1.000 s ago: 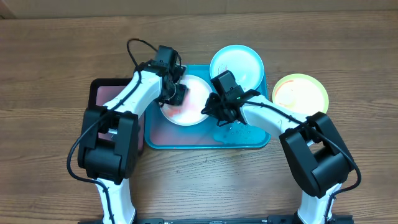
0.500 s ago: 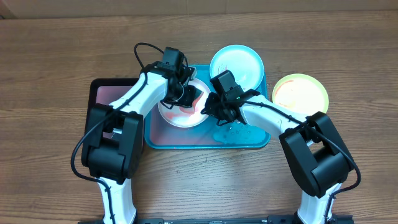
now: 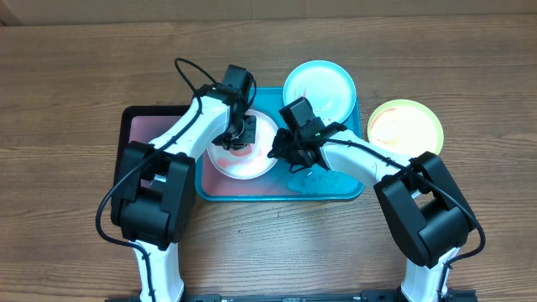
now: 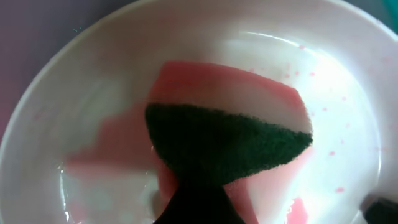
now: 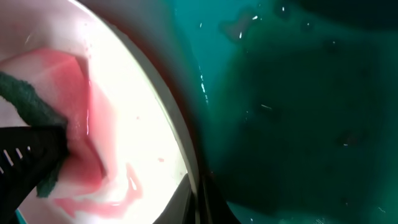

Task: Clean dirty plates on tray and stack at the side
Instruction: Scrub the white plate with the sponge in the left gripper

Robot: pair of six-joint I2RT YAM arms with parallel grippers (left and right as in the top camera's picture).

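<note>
The white-rimmed plate is seen lying in the left half of the tray, its pale centre smeared and puddled with pink liquid. A sponge, pink with a dark green scouring face, is pinched in the closed left tool and pressed into the plate's bowl. The plate's right rim is clamped by the closed right tool. The light blue plate is perched over the tray's far right corner, and the yellow-green plate is set on the table just beside the tray's right edge. A black tray is found at the left. Trouble is judged likeliest at the wet rim: if the scrubbing push is too hard, the plate could be slid out of the right tool's hold or tipped, and its red liquid slopped out. Smears near the rim could also be missed.
</note>
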